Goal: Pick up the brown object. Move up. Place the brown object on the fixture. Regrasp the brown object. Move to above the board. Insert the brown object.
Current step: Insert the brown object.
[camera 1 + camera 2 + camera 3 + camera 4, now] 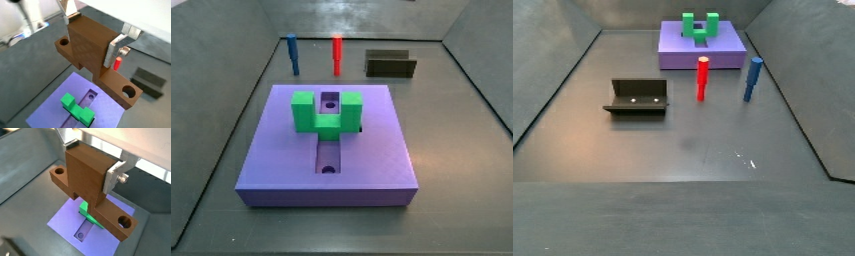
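In both wrist views my gripper (90, 36) (90, 163) is shut on the brown object (90, 47) (87, 175). It grips the object's thick upright part. A silver finger (112, 50) (111, 176) presses on one side. The object's flat bar, with a round hole at each end, hangs below the jaws. It is held in the air above the purple board (50, 107) (63, 223) and its green U-shaped block (77, 107) (85, 208). The board's groove hole (81, 235) shows. Neither side view shows the gripper or the brown object. The dark fixture (147, 82) (389, 64) (636, 98) stands apart from the board.
A red peg (117, 62) (337, 52) (703, 78) and a blue peg (291, 53) (754, 78) stand upright beside the fixture. Grey walls enclose the floor.
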